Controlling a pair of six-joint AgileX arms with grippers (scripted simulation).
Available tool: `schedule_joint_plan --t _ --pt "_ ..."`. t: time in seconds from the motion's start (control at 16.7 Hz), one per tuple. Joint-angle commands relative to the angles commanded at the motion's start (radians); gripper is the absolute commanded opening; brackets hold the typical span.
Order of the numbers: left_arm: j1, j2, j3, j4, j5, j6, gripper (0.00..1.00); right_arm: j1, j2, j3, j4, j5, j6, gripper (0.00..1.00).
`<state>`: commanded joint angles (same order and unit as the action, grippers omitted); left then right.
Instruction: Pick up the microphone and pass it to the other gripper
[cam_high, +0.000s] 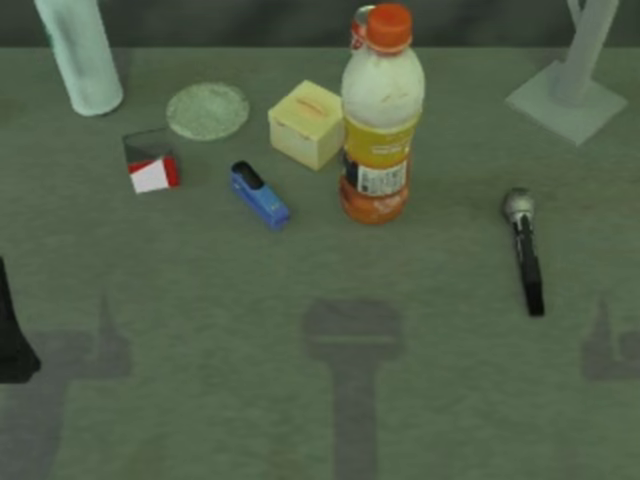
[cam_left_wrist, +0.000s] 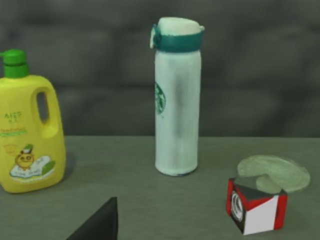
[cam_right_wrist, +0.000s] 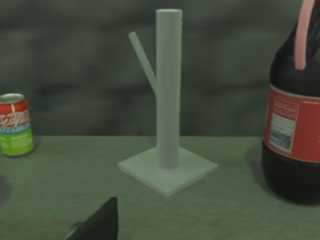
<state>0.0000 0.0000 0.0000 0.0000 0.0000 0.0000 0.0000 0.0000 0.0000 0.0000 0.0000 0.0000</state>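
At the top view's left edge, a dark piece of my left arm (cam_high: 12, 345) sits low at the table's (cam_high: 300, 420) margin, parked. Its fingers are not shown in any view, apart from a black wedge at the bottom of the left wrist view, so I cannot tell whether they are apart or together.

Moving rightward along the far side of the table there is a white flask (cam_high: 80, 55), a red and white cube (cam_high: 152, 172) with a round pale coaster (cam_high: 207, 110) beside it, then a blue stapler (cam_high: 259, 194), a yellow box (cam_high: 307, 123) and a tall orange-capped bottle (cam_high: 380, 115). All of these stand well apart from the task's thing.

The microphone (cam_high: 524, 250) lies flat on the right part of the table, clear of the bottle and nearer than the white stand (cam_high: 570, 95) in the far right corner. Its long axis runs almost straight from far to near: the silver mesh head points away, and the black handle trails toward the near edge, tilted slightly rightward.

My right arm is out of the top view; only its shadow falls at the right edge. Its fingers cannot be judged either. I judge the right arm the nearer one, so the pick should fall to it, with the fingers set across the handle, which lies toward the table's middle from that side.
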Motion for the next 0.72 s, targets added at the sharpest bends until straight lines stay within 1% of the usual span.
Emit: schedule_joint_plan --t 0.18,0.36,0.54,0.72 --pt "0.000 0.000 0.000 0.000 0.000 0.000 1.00 0.003 0.010 0.010 -0.006 0.000 0.002 1.00" --pt "0.000 0.000 0.000 0.000 0.000 0.000 1.00 0.022 0.104 0.102 -0.064 0.000 0.023 1.00" --pt "0.000 0.000 0.000 0.000 0.000 0.000 1.00 0.054 0.295 0.269 -0.168 0.004 0.059 1.00" --pt "0.000 0.000 0.000 0.000 0.000 0.000 1.00 0.094 0.576 0.479 -0.306 0.010 0.105 1.00"
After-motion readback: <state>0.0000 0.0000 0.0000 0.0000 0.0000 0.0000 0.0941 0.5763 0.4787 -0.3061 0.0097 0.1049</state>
